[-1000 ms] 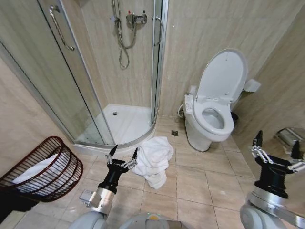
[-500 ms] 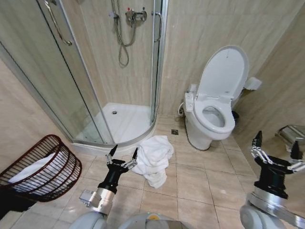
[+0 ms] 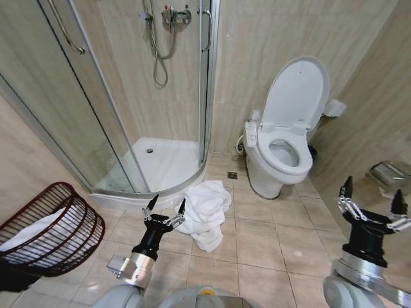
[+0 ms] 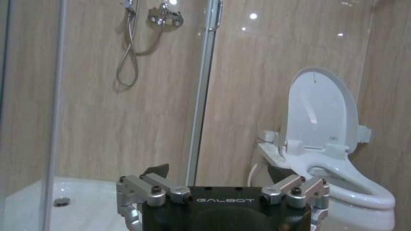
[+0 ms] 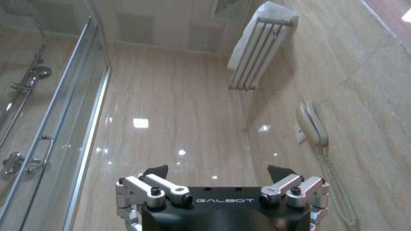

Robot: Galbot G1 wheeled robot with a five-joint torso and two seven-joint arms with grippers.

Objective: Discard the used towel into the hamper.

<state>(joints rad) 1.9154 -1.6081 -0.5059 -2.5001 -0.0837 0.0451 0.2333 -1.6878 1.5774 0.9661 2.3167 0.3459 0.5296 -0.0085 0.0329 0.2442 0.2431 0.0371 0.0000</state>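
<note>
Tiled bathroom floor (image 3: 257,247) | white towel (image 3: 204,212) crumpled by shower | left gripper (image 3: 165,206) and right gripper (image 3: 371,200) spread, empty | hamper (image 3: 48,230) apparently already holds cloth | risk: trailing folds miss its rim

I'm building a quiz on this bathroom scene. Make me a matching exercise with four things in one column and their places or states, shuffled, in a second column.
Things:
1. towel
2. hamper
3. toilet lid
4. left pincer

Places or states:
A. raised upright against the wall
B. crumpled on the floor tiles by the shower's curb
C. open, hanging just left of the towel
D. on the floor at the far left, white cloth inside

Pairs: 1-B, 2-D, 3-A, 4-C
</note>
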